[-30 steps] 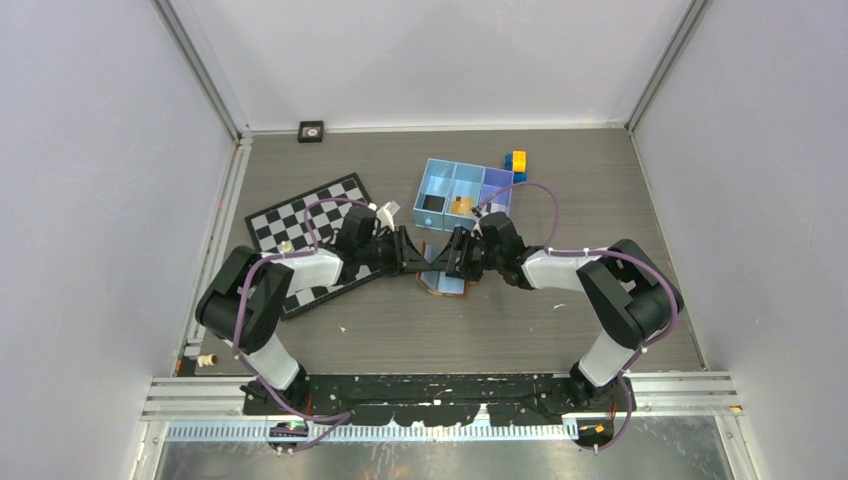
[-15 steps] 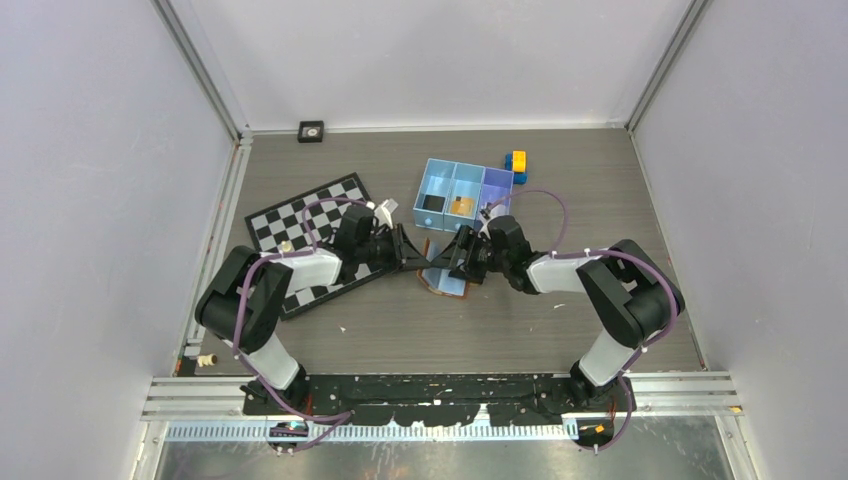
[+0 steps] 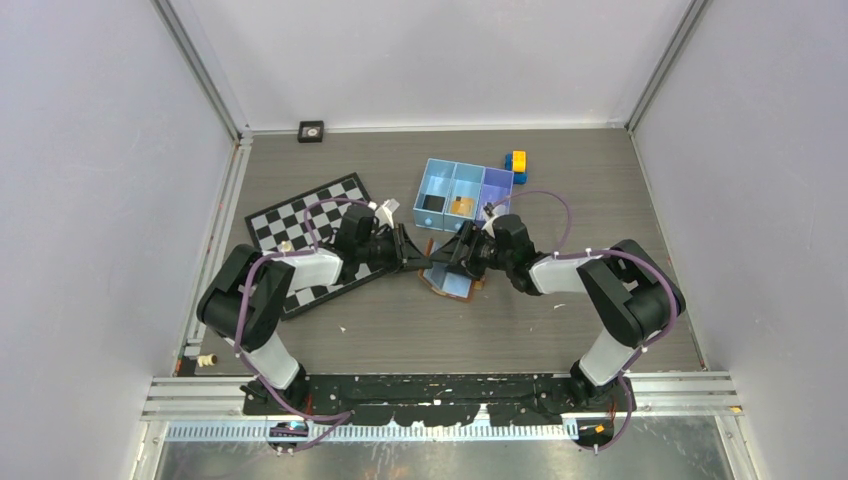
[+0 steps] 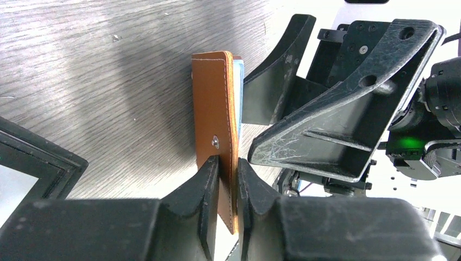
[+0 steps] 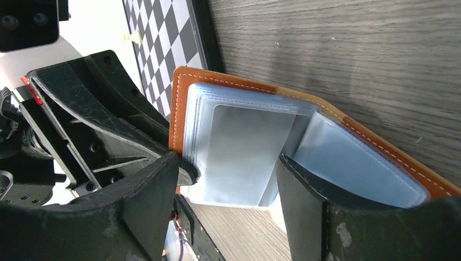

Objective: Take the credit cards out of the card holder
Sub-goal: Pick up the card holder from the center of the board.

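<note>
Top view: high, looking down on table. Wrist views: close, facing each other, sharing card holder.

Grey wood-grain table, chessboard at nine o'clock, blue tray at twelve, toy block at one, card holder centre.

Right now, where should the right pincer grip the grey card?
Probably the grey card by its edge facing the right pincer, coming flat along the card holder: it lies flat in a sleeve, while the left pincer clamps the brown cover.
</note>
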You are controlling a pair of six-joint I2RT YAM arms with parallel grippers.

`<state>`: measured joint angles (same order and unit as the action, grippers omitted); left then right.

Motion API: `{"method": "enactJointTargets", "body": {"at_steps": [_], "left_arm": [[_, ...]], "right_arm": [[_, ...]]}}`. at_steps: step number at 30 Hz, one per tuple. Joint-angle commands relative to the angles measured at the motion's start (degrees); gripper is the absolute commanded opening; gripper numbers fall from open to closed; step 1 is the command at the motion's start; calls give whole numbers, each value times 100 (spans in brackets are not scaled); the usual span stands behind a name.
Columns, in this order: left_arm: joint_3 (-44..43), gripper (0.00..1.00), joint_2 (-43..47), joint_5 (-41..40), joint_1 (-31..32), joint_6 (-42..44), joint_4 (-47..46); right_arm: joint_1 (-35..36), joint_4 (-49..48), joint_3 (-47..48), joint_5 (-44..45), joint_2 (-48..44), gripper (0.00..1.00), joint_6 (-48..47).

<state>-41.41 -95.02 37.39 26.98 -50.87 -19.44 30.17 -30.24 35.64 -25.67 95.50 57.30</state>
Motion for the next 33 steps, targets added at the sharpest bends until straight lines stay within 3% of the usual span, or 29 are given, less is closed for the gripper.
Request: {"method": "enactJointTargets", "body": {"at_steps": [1, 7, 10, 16, 25, 33], "left_arm": [[1, 15, 18, 262, 0, -87, -443], [6, 10, -22, 282, 0, -127, -508], [10, 11, 3, 294, -4, -125, -508], [27, 16, 59, 285, -2, -99, -508], [10, 4, 217, 100, 0, 118, -243], [112, 8, 231, 464, 1, -203, -886]], "right_arm": [[-30, -276, 89, -139, 81, 68, 67], [-29, -200, 135, -113, 197, 47, 64], [-29, -36, 185, -75, 212, 45, 24], [-29, 228, 289, 4, 304, 57, -64], [-29, 825, 472, 213, 399, 68, -269], [-34, 692, 514, 113, 593, 64, -223]]}}
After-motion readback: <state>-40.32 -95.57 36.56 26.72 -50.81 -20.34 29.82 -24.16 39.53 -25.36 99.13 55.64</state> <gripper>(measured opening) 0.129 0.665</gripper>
